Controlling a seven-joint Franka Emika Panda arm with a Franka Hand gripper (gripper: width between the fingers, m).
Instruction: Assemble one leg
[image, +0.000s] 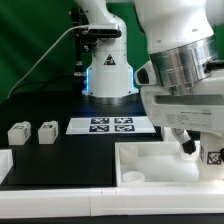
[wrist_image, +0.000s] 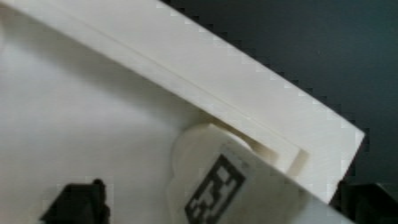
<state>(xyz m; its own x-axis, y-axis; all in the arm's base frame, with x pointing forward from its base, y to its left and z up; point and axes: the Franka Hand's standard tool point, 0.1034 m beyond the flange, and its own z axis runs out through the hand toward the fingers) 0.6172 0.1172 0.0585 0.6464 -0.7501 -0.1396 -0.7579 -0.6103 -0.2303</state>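
On the exterior view's left two small blocks (image: 18, 133) (image: 47, 131) sit side by side on the table (image: 60, 165). The marker board (image: 113, 125) lies to their right, before my base (image: 108, 75). The tabletop (image: 160, 165) lies nearest the camera; my pincer (image: 190, 143) stands at its right corner with the leg (image: 213, 155).

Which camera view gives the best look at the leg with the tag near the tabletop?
The wrist view: the leg shows in the lower middle, tag facing the camera, against the tabletop rim. The exterior view shows the tagged leg too, but smaller, beneath the arm.
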